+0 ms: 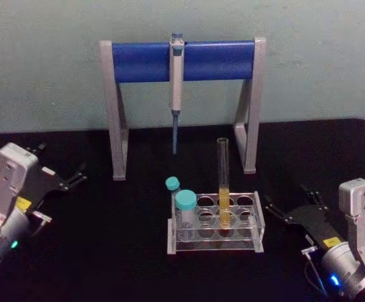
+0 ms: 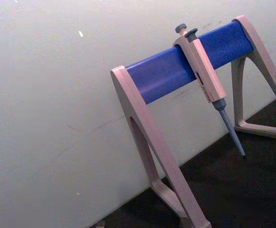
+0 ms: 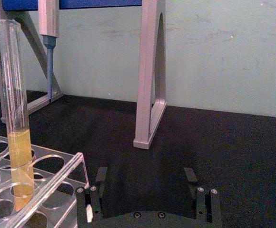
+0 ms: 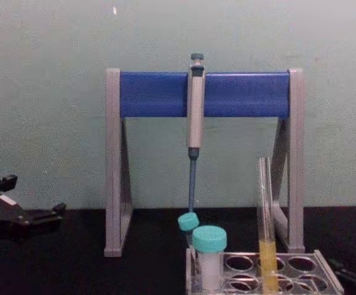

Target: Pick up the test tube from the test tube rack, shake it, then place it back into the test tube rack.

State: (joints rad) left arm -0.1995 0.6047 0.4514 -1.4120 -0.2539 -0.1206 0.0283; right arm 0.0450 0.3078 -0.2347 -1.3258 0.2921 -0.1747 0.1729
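In the head view the test tube [image 1: 223, 182] stood upright in the test tube rack [image 1: 215, 221] at lower centre; a careless approach might knock it. The right gripper [image 1: 289, 202], lower right, and left gripper [image 1: 75, 175], mid-left, stood apart with jaws open, empty. In the right wrist view the jaws gaped wide beside the rack.
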